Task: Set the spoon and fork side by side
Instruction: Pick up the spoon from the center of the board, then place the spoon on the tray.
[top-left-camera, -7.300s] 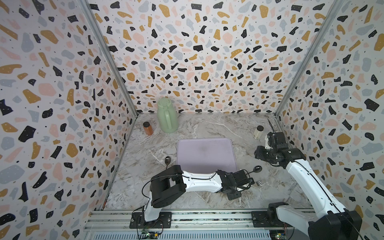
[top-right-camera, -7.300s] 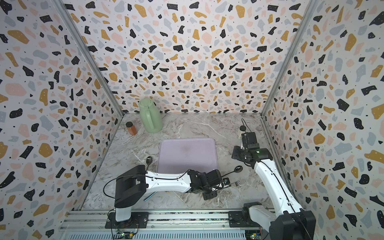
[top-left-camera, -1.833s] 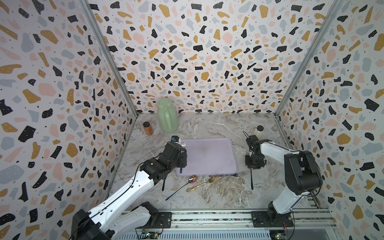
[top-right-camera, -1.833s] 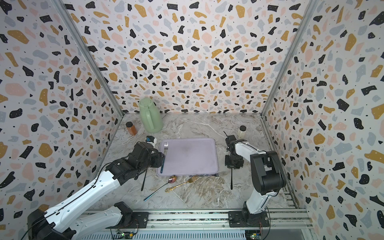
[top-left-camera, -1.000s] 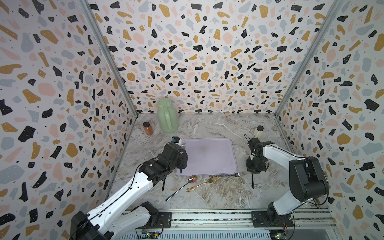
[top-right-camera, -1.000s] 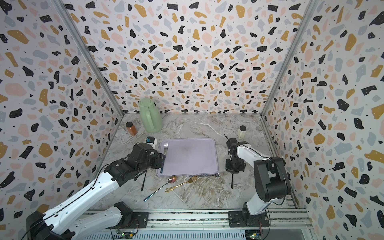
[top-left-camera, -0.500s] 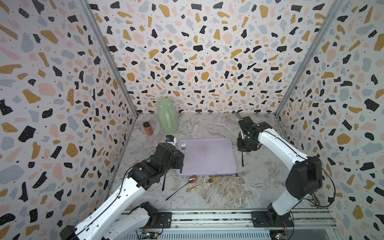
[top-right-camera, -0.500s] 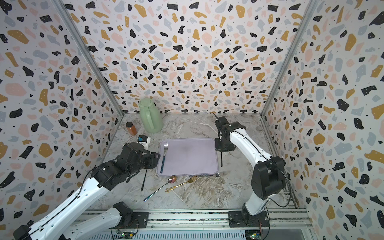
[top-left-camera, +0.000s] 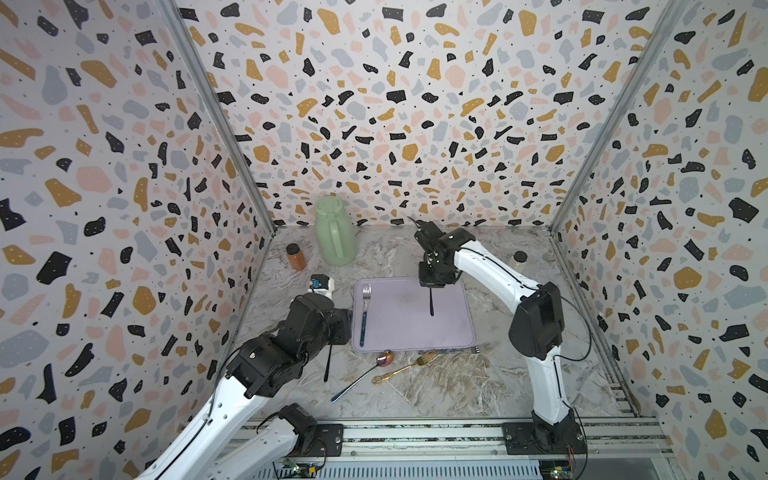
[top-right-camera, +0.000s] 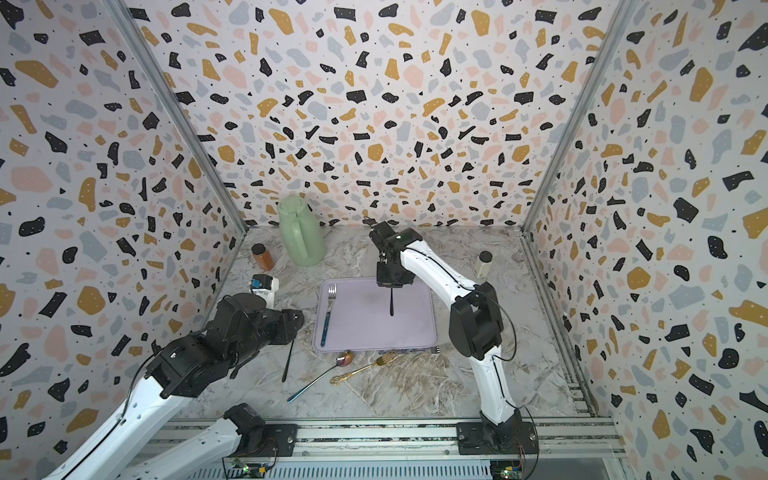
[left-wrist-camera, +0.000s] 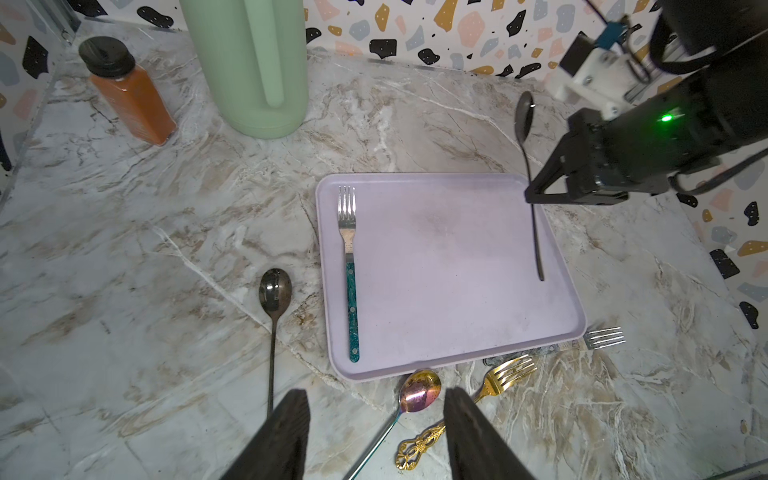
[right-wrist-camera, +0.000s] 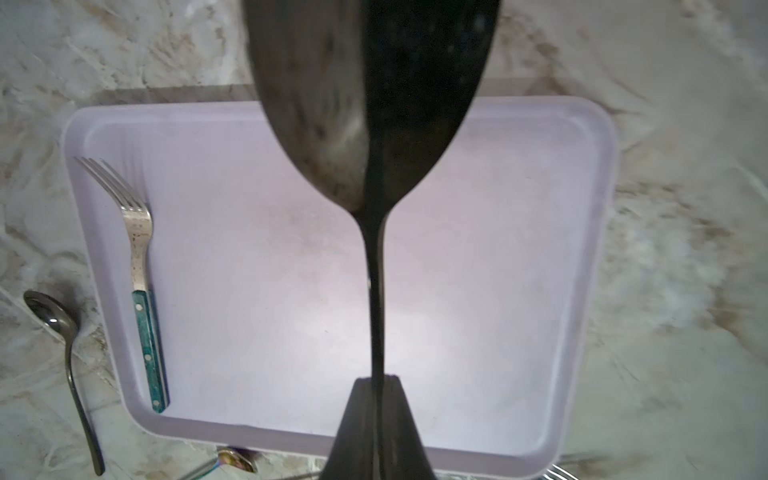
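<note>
Both slim: spoon (top-left-camera: 431, 302) all dark, fork (top-left-camera: 364, 316) w/ teal handle.

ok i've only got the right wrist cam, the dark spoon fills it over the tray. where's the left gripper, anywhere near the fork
observer: it's close, but the left gripper is off the tray. It's over the table beside the edge where the teal-handled fork lies, jaws open and empty.
operator: is my spoon touching the tray
observer: seemingly not. The dark spoon hangs bowl up, handle down from the right gripper, and its tip looks clear of the tray.
operator: anything loose in front of the tray
observer: a gold fork lies on the table just off the near edge, beside a rainbow spoon.
</note>
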